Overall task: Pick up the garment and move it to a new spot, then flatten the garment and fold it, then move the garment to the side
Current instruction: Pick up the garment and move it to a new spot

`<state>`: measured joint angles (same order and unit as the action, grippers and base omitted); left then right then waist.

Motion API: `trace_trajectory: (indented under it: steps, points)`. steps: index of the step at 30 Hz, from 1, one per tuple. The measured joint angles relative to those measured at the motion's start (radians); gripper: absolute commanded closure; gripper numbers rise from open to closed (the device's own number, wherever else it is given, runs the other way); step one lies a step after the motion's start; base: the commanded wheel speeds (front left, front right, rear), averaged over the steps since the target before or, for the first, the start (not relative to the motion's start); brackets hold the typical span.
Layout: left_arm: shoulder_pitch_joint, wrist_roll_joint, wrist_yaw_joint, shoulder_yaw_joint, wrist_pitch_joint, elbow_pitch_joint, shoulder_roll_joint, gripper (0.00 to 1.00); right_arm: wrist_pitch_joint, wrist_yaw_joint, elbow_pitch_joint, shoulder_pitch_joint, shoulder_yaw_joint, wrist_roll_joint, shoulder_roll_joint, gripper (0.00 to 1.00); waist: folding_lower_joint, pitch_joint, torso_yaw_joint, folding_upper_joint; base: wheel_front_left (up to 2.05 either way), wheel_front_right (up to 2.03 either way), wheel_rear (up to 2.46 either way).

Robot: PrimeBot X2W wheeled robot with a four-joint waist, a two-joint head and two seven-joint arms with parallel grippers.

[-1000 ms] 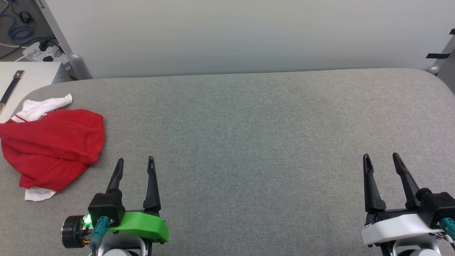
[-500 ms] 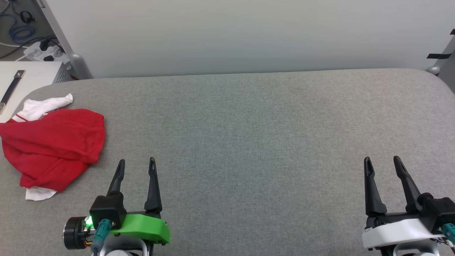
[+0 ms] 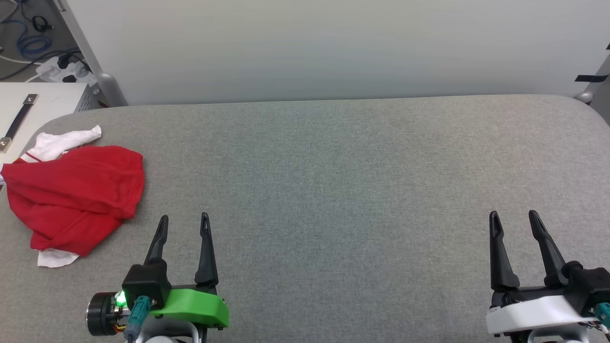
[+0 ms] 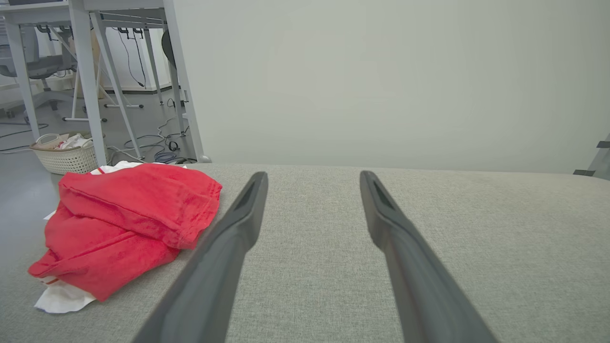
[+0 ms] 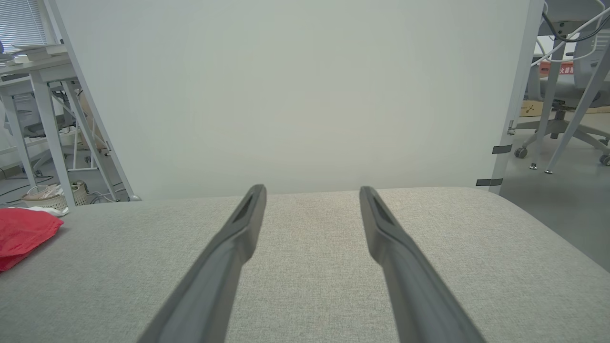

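Red garment (image 3: 76, 195) with white sleeves, grey table (image 3: 333, 190), pale wall (image 3: 333, 47)

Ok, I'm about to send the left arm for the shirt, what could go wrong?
The shirt lies bunched in folds, so a pinch may catch several layers and lift it as a clump. It sits at the table's left edge; a sideways nudge might push it off.

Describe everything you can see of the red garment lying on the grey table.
The garment is a crumpled heap of thin, soft red fabric, folded over itself with a stitched hem showing. Its white parts poke out at the far and near ends, one with a thin red stripe. It lies near the left edge of the grey cloth-covered table, touched by nothing else.
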<state>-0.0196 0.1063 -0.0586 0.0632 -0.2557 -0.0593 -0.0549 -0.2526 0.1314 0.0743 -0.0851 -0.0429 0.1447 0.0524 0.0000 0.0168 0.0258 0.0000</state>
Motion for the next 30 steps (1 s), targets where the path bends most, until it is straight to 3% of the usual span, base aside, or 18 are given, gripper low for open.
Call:
trace_trajectory:
  steps: [17, 30]
  points:
    - [0.000, -0.001, 0.000, 0.005, 0.000, -0.010, 0.000, 0.00, 0.000, 0.000, -0.005, -0.013, -0.003, 0.000, 0.000, 0.00, 0.0000, -0.004, 0.014, 0.0000, 0.00, 0.00, 0.00]
    - [0.007, -0.001, -0.018, -0.006, 0.000, -0.007, 0.001, 0.00, -0.005, 0.000, 0.003, -0.009, 0.002, -0.011, 0.000, 0.00, 0.0000, 0.035, 0.106, 0.0000, 0.00, 0.00, 0.00]
